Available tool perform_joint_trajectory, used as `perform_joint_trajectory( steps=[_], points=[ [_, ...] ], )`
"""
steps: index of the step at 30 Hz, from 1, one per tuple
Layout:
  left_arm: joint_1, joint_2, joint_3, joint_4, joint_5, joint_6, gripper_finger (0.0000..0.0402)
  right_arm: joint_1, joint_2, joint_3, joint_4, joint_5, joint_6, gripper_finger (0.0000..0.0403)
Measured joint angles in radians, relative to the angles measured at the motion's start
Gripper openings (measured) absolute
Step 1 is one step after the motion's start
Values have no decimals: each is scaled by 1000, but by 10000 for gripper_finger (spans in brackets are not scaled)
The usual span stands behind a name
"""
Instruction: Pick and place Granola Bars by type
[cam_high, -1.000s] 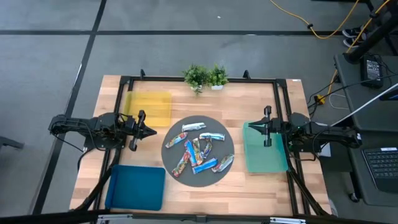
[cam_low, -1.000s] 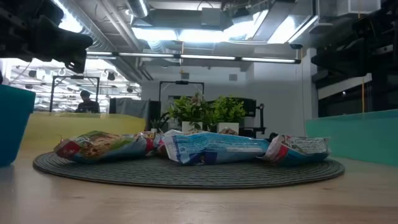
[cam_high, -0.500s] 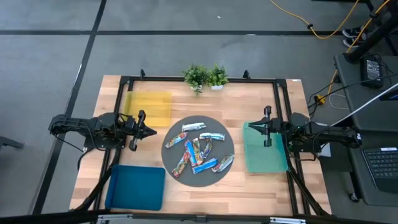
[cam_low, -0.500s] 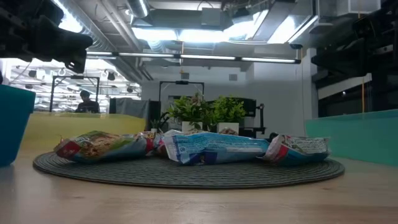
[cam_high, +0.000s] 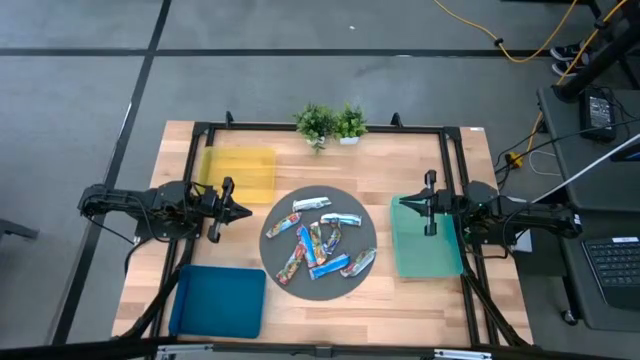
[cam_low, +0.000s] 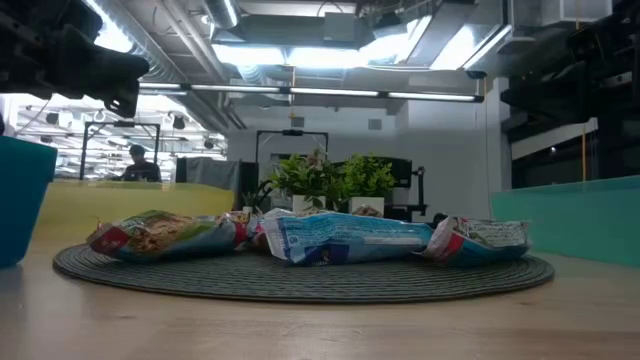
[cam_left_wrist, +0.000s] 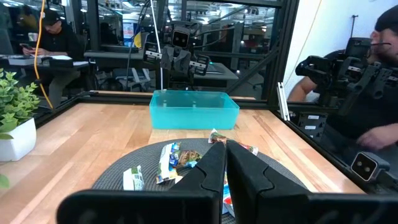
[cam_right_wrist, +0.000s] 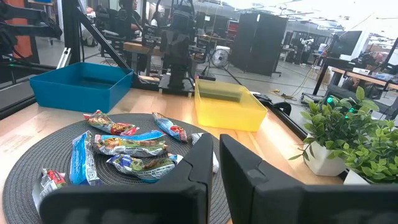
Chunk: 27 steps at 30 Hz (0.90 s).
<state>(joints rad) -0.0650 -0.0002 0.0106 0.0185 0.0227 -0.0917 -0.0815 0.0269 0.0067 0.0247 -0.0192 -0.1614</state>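
- Granola Bars (cam_high: 318, 243) lie in a loose heap on a round dark mat (cam_high: 275, 222) at the middle of the tabletop (cam_high: 380, 168); wrappers blue, silver-grey and multicoloured, several overlapping
- Left pincer (cam_high: 243, 211) hangs at the mat's left side, tip aimed at the heap, apart from every bar; fingers pressed together, nothing between them
- Left wrist view: closed fingers (cam_left_wrist: 214, 171) point across the mat at the bars (cam_left_wrist: 176, 157), which lie beyond the tip, not touching it
- Right pincer (cam_high: 404, 203) sits over the green bin (cam_high: 428, 258) at the tabletop's right, tip facing the mat; the bars lie to its left, clear of it
- Right pincer fingers nearly together, a thin gap showing in the right wrist view (cam_right_wrist: 216, 168); nothing held
- Yellow bin (cam_high: 240, 171) at the back left, blue bin (cam_high: 220, 301) at the front left; no bar visible in any of the three bins
- Two small potted plants (cam_high: 331, 124) stand at the far edge
- Low view: bars (cam_low: 345, 238) rest flat on the mat
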Motion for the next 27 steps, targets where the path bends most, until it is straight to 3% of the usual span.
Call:
perform_joint_trajectory(
  steps=[27],
  points=[
    [0, 0, 0, 0, 0, 0, 6, 0, 0, 0, 0, 0, 0, 34]
  ],
)
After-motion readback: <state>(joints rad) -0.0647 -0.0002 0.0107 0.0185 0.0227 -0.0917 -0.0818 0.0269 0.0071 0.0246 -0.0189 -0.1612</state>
